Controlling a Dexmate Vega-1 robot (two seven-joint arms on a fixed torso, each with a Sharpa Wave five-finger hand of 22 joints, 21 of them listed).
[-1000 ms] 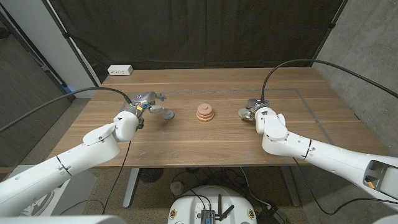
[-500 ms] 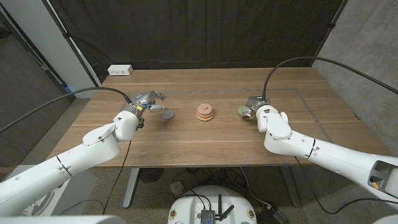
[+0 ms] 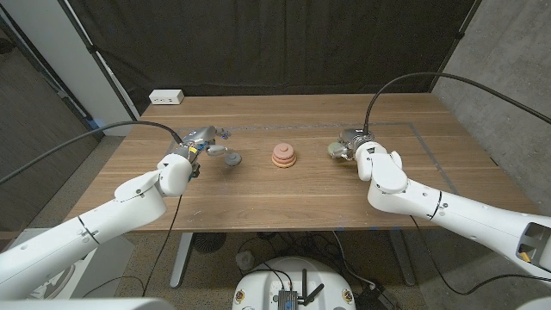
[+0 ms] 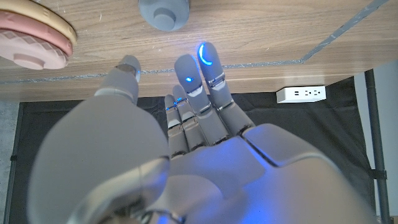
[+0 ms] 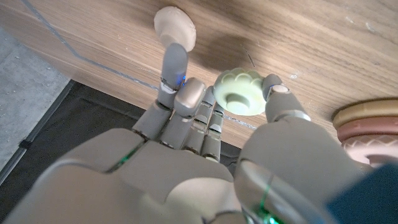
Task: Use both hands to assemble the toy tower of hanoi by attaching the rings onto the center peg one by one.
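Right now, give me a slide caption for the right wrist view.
Right hand pinches a pale green ring above the wooden table, beside the partly stacked tower.

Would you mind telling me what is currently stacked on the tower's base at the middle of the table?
On the tower, a yellowish ring sits below a pink ring, with a smaller pink piece on top. The peg itself is covered by the rings, so how much of it remains free cannot be seen.

No readable text or labels appear anywhere.
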